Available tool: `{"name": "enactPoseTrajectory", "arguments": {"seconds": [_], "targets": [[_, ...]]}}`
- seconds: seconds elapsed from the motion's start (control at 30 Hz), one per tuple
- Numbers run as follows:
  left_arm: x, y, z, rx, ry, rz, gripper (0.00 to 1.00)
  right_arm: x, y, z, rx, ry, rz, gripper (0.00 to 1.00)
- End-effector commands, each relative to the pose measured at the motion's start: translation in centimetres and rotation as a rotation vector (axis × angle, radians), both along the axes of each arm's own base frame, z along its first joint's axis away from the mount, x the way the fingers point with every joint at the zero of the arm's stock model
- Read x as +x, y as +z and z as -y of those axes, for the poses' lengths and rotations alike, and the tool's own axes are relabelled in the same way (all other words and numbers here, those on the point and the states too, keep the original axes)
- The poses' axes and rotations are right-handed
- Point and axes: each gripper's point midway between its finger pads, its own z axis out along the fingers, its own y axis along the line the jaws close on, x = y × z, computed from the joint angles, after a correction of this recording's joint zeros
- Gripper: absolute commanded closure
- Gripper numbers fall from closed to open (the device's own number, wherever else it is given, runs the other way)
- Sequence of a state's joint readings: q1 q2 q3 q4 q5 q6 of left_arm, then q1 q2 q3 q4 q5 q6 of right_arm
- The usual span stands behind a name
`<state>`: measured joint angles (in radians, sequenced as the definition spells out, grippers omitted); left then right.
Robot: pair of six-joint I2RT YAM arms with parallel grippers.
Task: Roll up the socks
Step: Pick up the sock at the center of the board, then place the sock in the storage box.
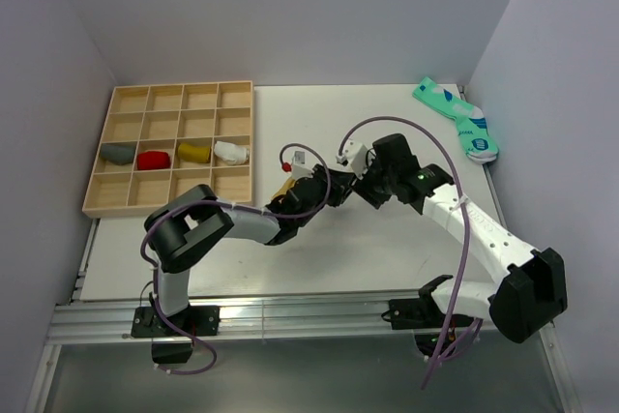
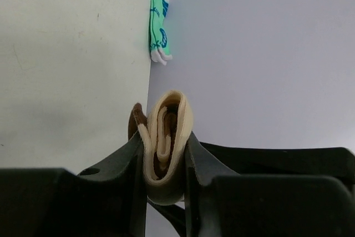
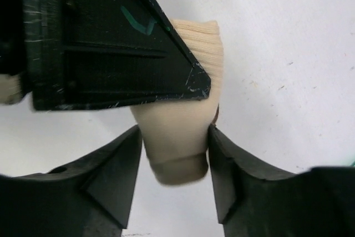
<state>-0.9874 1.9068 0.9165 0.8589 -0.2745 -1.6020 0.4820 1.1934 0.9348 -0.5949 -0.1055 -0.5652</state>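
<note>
Jaws on the left arm (image 1: 232,222) clamp the rolled beige sock (image 3: 175,137) while those on the right arm open around it near the middle of the tabletop (image 1: 387,258); green socks (image 1: 459,118) lie at the far right corner.

The middle of the table (image 1: 319,113) is blocked: the left gripper (image 2: 165,154) and right gripper (image 3: 175,148) meet there, the left clamped on a sock (image 2: 166,131) and the right opening around it, with no gap between them. The tray (image 1: 251,142) fills the far left corner. Green socks (image 1: 459,118) lie in the far right corner, against the wall. The right arm (image 1: 474,229) overhangs the right edge. Bare table lies open along the far edge between the tray and the green socks, and along the near edge between the arms.
</note>
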Motion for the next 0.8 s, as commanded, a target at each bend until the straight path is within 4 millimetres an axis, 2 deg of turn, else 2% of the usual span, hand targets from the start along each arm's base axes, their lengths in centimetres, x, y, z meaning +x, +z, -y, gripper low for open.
{"name": "enactPoseTrajectory", "arguments": {"seconds": [0.0,0.07,0.2,0.4,0.43,0.5,0.53,0.6,0.63,0.67,0.7,0.73,0.77], "targets": [[0.6,2.3,-1.0,-0.01,0.005,0.068,1.0,0.4,4.5,-1.8,0.105,0.018,0.071,0.41],[0.8,2.6,-1.8,0.002,0.006,0.084,1.0,0.2,5.2,-1.4,0.104,0.008,0.084,0.36],[1.1,2.8,-3.4,0.009,0.022,0.102,1.0,-0.5,5.9,-0.9,0.106,0.004,0.086,0.34],[1.5,3.3,-7.2,0.036,0.063,0.126,1.0,-0.7,7.1,0.8,0.096,-0.035,0.125,0.33],[1.6,3.9,-8.7,0.042,0.085,0.138,1.0,-0.5,7.2,1.0,0.09,-0.036,0.131,0.33],[1.4,2.5,-11.1,0.116,0.118,0.116,1.0,0.1,7.5,1.9,0.094,-0.051,0.133,0.33],[1.7,4.6,-13.2,0.107,0.166,0.144,1.0,0.4,7.5,2.2,0.097,-0.058,0.131,0.32],[1.5,3.4,-16.2,0.219,0.204,0.118,1.0,1.2,7.9,3.1,0.113,-0.075,0.118,0.33],[1.5,5.6,-18.9,0.216,0.258,0.149,1.0,1.4,7.9,3.4,0.118,-0.08,0.109,0.33],[1.1,4.0,-20.9,0.306,0.285,0.101,1.0,1.8,8.2,3.7,0.123,-0.088,0.109,0.33],[0.9,4.1,-22.5,0.348,0.307,0.104,1.0,2.0,8.3,4.0,0.127,-0.087,0.112,0.33],[0.7,5.9,-25.5,0.33,0.368,0.13,1.0,2.4,8.4,4.6,0.128,-0.105,0.118,0.33],[0.4,6.0,-27.0,0.345,0.385,0.134,1.0,2.6,8.7,4.8,0.131,-0.107,0.134,0.32]]}}
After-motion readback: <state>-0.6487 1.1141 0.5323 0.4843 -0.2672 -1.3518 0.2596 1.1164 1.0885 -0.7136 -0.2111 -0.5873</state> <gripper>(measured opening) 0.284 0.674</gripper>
